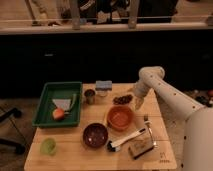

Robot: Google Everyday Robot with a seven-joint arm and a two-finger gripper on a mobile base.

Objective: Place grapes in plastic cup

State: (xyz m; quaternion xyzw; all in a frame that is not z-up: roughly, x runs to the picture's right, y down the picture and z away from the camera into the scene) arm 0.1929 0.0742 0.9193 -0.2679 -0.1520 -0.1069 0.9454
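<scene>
The grapes (122, 99) lie at the orange bowl's (120, 118) twelve o'clock, the plastic cup (48, 145) far off at eight. The gripper (139, 104) hangs at their four o'clock, open. Likely light, soft and bruisable: pinch mid-bunch, gently.

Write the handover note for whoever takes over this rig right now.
Pincer: low over the table's right side, just right of the grapes.
Grapes: lying on the table, behind the orange bowl, not lifted.
Plastic cup: front-left corner of the table, far from the grapes.
Done: nothing placed yet.
Left: grasp the grapes, carry them across to the plastic cup, release inside.
</scene>
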